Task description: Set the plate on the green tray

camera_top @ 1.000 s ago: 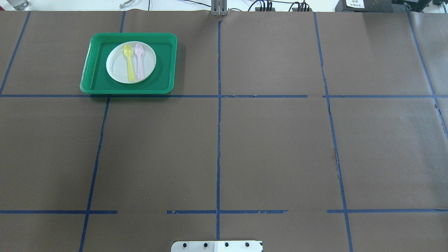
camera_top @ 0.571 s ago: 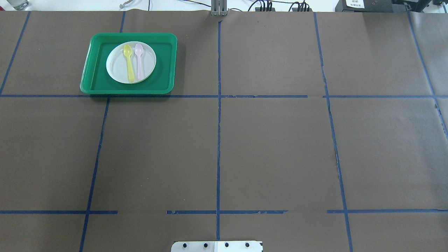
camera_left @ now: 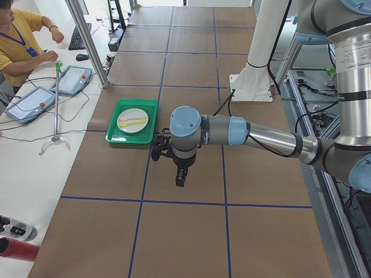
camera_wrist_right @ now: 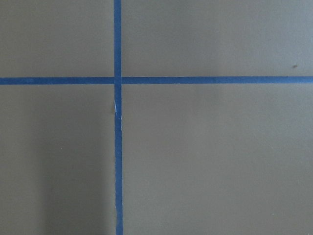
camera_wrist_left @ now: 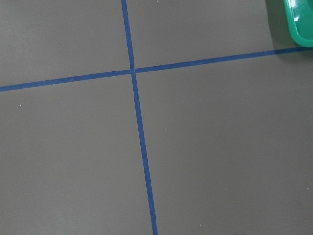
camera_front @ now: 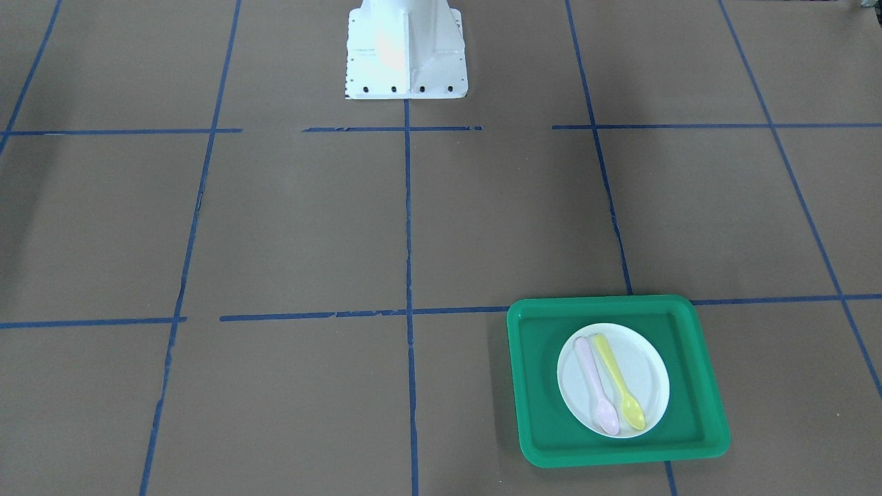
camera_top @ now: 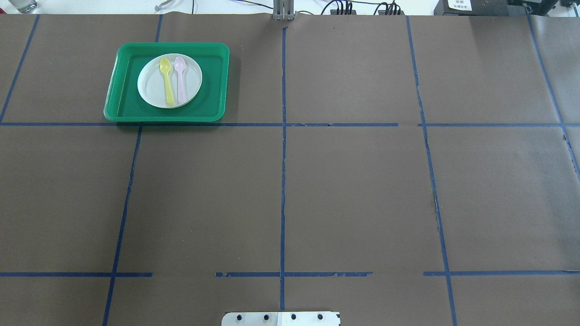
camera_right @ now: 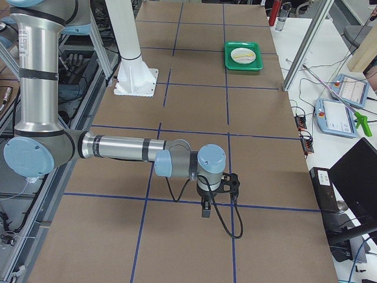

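Note:
The small white plate (camera_top: 152, 88) lies inside the green tray (camera_top: 213, 81) at the far left of the table, with a yellow spoon (camera_top: 167, 83) and a pink spoon (camera_top: 180, 81) on it. Plate (camera_front: 651, 375) and tray (camera_front: 537, 386) also show in the front-facing view. My left gripper (camera_left: 179, 179) hangs over bare table, well short of the tray (camera_left: 116, 138). My right gripper (camera_right: 205, 211) hangs over the table far from the tray (camera_right: 242, 68). I cannot tell whether either is open or shut. A tray corner (camera_wrist_left: 301, 22) shows in the left wrist view.
Brown paper with blue tape lines (camera_top: 283, 181) covers the table. The robot's white base (camera_front: 405, 52) stands at the table's near edge. An operator (camera_left: 20, 40) and tablets (camera_left: 72, 78) are beyond the far edge, behind a metal post (camera_left: 87, 40).

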